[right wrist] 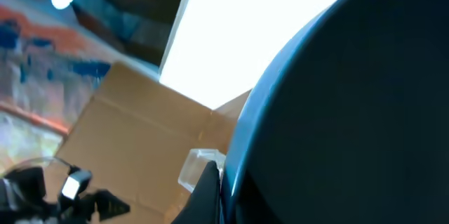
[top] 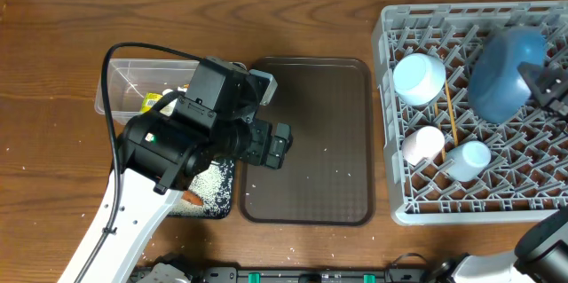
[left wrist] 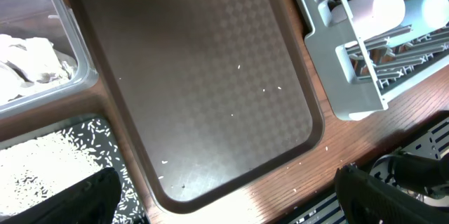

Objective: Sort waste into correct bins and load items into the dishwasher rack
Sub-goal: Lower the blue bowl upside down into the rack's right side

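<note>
The rack [top: 461,215] fills the table's [top: 53,123] right end. Inside it, the bowl [top: 419,78] sits back-left and the plate [top: 506,72] back-right, with the chopsticks [top: 451,114] between them. One cup [top: 423,144] and a second cup [top: 468,160] sit side by side in front. The serving tray [top: 319,141] lies mid-table. Left of it, the tub [top: 120,88] sits behind the shallow tray [top: 217,203], which holds rice [top: 211,181].

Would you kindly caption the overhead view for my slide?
Right pincer grips the blue plate over the grey rack; left pincer open.

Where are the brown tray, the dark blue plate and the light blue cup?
brown tray [top: 311,114], overhead view, bare middle of its floor.
dark blue plate [top: 504,68], overhead view, middle of its broad face.
light blue cup [top: 469,160], overhead view, middle of its side.
</note>
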Motion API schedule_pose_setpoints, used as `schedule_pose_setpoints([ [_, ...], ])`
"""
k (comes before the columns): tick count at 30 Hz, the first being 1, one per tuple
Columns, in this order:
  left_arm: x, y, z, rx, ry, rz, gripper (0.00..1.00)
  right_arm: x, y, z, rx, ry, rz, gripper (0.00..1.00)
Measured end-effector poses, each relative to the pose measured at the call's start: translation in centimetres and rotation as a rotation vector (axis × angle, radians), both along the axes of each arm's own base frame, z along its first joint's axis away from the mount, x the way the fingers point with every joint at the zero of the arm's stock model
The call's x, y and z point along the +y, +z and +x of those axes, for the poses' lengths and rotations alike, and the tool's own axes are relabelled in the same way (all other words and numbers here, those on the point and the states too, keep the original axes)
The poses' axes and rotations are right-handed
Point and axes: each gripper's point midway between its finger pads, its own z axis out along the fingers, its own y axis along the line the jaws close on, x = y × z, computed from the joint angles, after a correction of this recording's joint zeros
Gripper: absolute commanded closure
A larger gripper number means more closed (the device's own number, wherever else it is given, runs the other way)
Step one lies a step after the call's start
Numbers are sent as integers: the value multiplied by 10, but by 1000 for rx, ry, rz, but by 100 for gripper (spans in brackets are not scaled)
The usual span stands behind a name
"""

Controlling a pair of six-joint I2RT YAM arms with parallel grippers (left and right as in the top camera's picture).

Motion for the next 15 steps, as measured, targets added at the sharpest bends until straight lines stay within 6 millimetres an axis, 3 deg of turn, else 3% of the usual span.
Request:
schedule_pose_setpoints([
  [1,0,0,0,0,0,0,0,-5,-2,-1,10,-13,10,95],
  [3,0,0,0,0,0,0,0,-19,-5,-5,34,-51,34,71],
  [4,0,0,0,0,0,0,0,-27,-9,-6,47,-77,38,66],
  [10,0,0,0,0,0,0,0,-87,-45,-14,181,-287,87,36],
  [15,0,0,0,0,0,0,0,-109,-48,-23,223,-365,127,22],
])
